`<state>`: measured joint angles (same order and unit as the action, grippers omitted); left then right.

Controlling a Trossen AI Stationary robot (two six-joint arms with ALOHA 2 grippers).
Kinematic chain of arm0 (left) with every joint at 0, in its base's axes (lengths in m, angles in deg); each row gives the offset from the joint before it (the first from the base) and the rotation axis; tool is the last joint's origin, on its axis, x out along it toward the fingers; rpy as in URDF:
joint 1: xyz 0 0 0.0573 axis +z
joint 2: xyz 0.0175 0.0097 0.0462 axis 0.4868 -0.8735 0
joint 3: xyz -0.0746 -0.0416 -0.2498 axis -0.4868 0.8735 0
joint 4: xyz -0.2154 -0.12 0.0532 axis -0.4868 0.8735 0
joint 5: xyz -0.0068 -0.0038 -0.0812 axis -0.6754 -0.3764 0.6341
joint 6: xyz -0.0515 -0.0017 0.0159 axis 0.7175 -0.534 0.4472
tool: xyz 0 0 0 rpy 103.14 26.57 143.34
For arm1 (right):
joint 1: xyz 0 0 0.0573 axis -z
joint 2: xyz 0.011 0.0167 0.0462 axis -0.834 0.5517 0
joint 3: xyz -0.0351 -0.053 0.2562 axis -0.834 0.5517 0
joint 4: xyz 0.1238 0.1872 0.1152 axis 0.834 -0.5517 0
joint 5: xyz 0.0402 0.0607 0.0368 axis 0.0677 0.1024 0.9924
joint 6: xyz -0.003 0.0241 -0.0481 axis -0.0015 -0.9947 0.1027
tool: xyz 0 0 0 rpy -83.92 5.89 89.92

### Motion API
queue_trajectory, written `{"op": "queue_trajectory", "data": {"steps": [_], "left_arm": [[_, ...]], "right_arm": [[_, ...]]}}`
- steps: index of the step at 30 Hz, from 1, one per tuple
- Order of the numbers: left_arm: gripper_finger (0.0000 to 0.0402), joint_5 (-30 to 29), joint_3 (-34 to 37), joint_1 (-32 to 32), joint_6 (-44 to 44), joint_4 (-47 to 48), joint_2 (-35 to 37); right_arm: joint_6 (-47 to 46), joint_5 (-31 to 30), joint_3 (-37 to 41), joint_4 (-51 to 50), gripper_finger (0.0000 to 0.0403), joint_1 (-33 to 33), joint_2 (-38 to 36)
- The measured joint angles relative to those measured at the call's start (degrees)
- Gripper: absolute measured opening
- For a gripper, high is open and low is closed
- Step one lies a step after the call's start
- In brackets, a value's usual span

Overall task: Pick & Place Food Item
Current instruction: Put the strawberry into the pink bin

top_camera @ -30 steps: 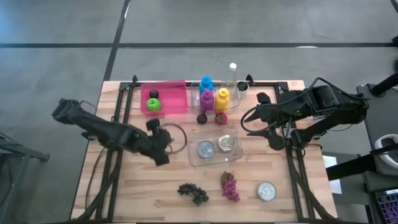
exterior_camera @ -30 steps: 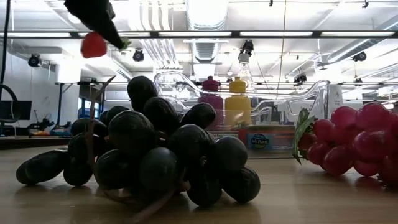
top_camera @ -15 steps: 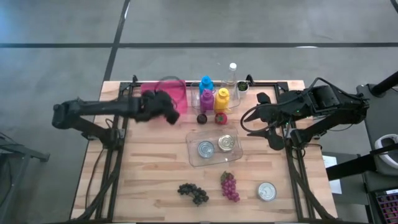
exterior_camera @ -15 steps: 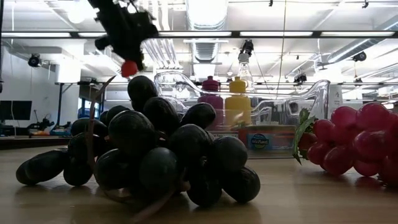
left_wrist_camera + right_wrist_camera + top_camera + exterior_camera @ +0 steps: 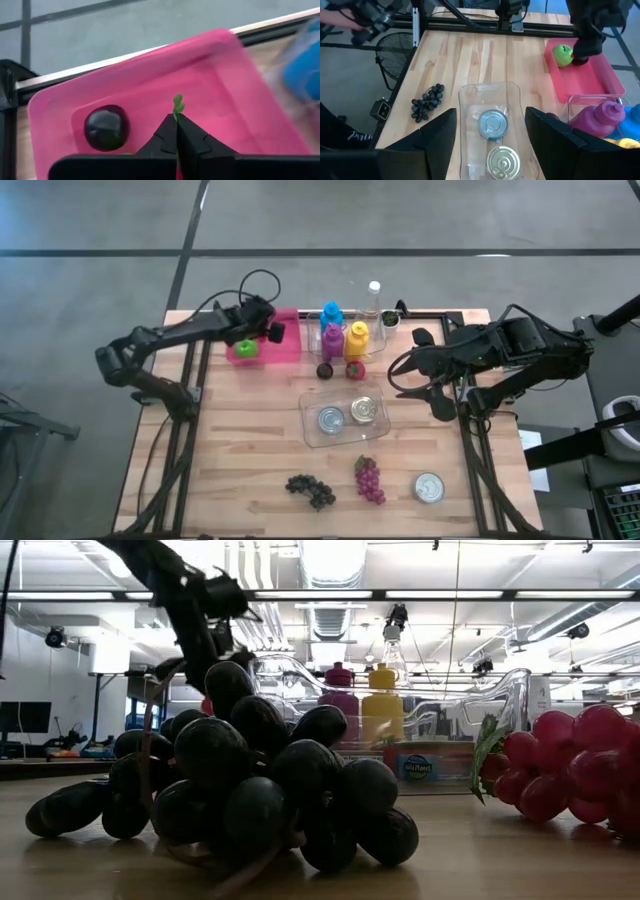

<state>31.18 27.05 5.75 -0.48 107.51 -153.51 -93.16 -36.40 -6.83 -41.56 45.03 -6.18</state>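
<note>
Strawberry, small and red with green leaves (image 5: 177,106), clenched in my left end effector (image 5: 176,131); I'd lower into the pink plastic bin (image 5: 225,95) before releasing.

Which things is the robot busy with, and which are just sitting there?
In the job:
- left gripper, jaws shut on a small green-leafed fruit
- pink plastic bin under it, holding a green apple

Lying about:
- black grape bunch
- red grape bunch
- clear plastic tray with two tin cans
- coloured bottles
- right gripper, waiting open
</note>
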Motion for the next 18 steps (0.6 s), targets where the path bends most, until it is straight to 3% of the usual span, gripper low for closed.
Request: {"op": "queue_trajectory", "data": {"steps": [8,18], "left_arm": [[0.0003,1.3,0.0,1.3,0.3,-1.3,-4.3],[0.0042,1.6,0.0,1.3,0.3,-3.1,-6.8]], "right_arm": [[0.0,0.0,0.0,0.3,0.0244,0.0,0.0],[0.0,0.1,0.0,1.1,0.0234,0.0,0.0]]}}
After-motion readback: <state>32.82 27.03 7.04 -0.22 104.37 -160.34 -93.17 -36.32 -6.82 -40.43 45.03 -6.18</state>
